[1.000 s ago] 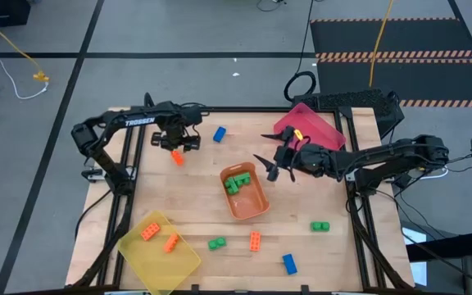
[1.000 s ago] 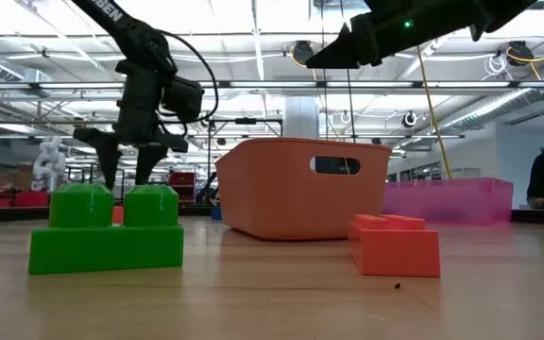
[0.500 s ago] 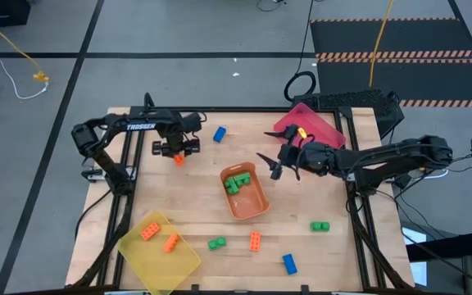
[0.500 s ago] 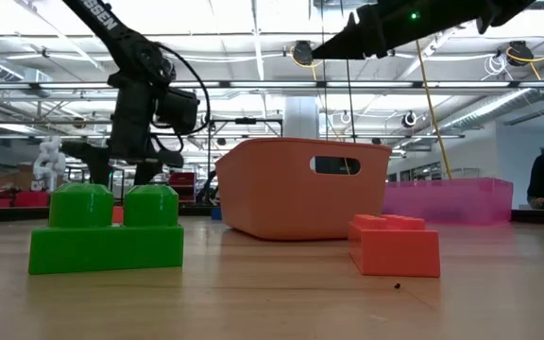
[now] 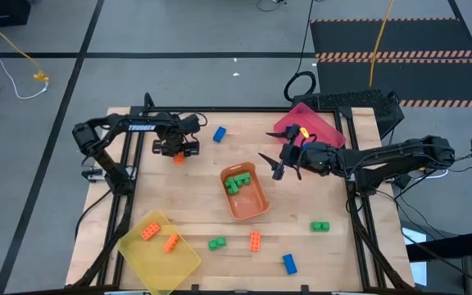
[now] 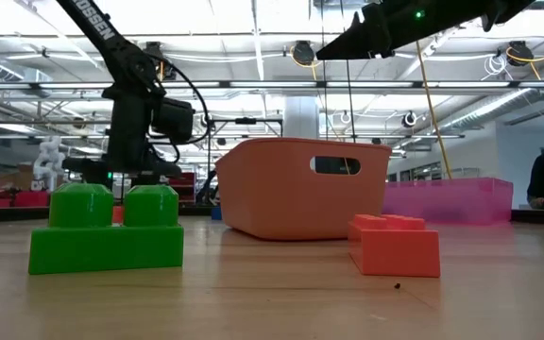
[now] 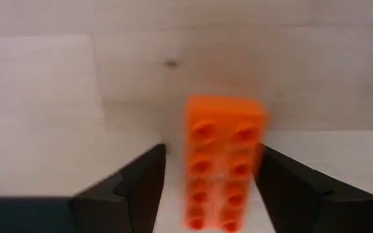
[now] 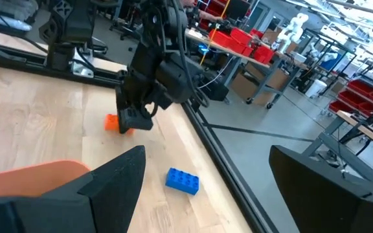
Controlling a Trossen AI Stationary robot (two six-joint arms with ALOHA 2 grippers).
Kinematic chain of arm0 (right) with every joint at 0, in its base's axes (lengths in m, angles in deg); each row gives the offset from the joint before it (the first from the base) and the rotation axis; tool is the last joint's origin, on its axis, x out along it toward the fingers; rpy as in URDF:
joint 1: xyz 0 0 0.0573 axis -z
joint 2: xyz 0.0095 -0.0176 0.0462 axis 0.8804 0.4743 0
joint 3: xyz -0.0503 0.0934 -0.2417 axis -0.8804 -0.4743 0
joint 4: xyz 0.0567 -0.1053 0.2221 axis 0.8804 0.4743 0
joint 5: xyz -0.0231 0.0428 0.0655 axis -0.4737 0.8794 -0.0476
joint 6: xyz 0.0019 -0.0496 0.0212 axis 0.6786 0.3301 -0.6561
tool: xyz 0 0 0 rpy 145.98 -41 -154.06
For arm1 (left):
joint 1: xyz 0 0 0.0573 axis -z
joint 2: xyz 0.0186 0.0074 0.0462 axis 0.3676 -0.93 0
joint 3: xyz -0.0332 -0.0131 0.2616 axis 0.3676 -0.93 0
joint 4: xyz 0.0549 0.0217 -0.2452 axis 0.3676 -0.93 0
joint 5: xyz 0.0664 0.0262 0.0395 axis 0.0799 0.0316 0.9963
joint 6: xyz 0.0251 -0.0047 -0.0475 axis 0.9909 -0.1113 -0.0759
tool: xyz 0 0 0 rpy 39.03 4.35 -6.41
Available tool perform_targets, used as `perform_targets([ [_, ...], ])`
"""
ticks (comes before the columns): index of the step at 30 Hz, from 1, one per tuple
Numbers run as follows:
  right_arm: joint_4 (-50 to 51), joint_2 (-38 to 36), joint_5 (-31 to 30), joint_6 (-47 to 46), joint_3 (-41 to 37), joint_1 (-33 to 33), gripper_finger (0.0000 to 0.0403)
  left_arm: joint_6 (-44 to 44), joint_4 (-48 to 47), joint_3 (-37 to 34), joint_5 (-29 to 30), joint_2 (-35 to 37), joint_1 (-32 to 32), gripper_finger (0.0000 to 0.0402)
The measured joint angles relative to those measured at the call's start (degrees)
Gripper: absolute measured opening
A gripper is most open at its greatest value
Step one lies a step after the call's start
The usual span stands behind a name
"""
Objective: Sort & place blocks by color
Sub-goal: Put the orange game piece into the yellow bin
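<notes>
Near the far left part of the worktop [image 5: 187,209], the left claw [image 5: 176,151] is low over an orange block [image 7: 223,162]. Its two dark fingers [image 7: 135,188] stand open, one on each long side of the block, and a small gap is visible on both sides, so nothing is gripped yet. The block lies flat on the wood with its studs up.

This block looks like hard, light plastic. It should not bend or break, but its smooth walls can slip if the fingers close crooked. I think the best hold is across the two long flat sides, near the middle of the length, not on the studs.

The right claw [image 5: 279,163] hangs open above the worktop, between the orange tray [image 5: 252,206] and the pink tray [image 5: 322,124], and holds nothing.

Other blocks are well apart: a blue block [image 5: 219,134] near the far edge, green blocks [image 5: 236,182] inside the orange tray, two orange ones in the yellow tray [image 5: 183,260], and a green [image 5: 216,243], an orange [image 5: 255,241], a blue [image 5: 289,263] and another green [image 5: 319,226] along the near side.
</notes>
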Motion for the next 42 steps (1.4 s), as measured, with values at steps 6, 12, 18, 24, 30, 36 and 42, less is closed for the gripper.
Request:
perform_targets([
  [6,0.32,0.02,0.0,-0.42,0.0,0.0,0.0322,5.6,1.01,-0.26,0.3,-0.49,-0.59,0.0227],
  [12,0.35,0.0,0.0,-0.42,0.0,0.0,0.0322,9.87,0.83,-0.26,0.17,-0.57,-0.49,0.0211],
  [18,1.64,0.0,-0.02,-0.42,0.0,0.13,0.0322,15.54,-4.28,2.16,-2.43,-1.02,-0.5,0.0137],
  [24,2.48,0.0,-0.02,-0.42,-0.01,1.36,0.0322,21.58,-15.93,8.69,-3.56,-0.94,0.29,0.0137],
  [30,2.46,0.0,-0.04,-0.39,-1.15,2.96,0.0322,22.73,-29.77,17.94,-3.49,-0.86,7.48,0.0137],
  [36,1.54,0.0,-0.07,-0.44,-3.44,4.91,0.0322,19.19,-35.81,24.84,-3.47,-0.78,22.68,0.0137],
  [42,1.84,-0.02,-0.07,-1.99,-4.11,5.81,0.0322,7.69,-32.56,28.9,-2.87,2.3,38.7,0.0137],
])
